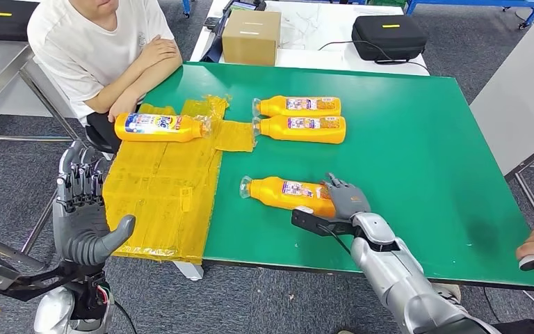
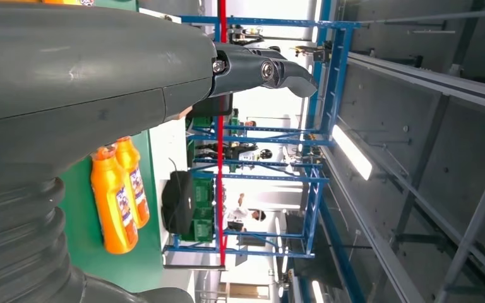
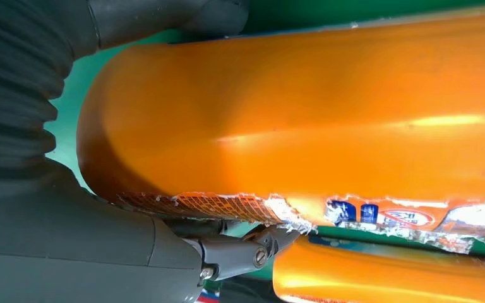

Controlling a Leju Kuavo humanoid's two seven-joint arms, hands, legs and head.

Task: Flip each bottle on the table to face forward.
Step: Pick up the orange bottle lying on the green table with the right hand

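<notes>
Right hand [image 1: 345, 198] gripping nearest orange bottle [image 1: 288, 194], left hand [image 1: 83, 209] spread, empty

My right hand [image 3: 183, 243] grips the base end of an orange bottle [image 3: 328, 120] with a torn label; a second orange bottle [image 3: 385, 278] lies beside it on the green desk [image 3: 69, 101].

From where I stand, none of the print can be read. The orange bottles [image 1: 288, 195] carry small label panels, and the yellow bottle [image 1: 158, 127] a blue and white label with large lettering, all too blurred to make out.
</notes>
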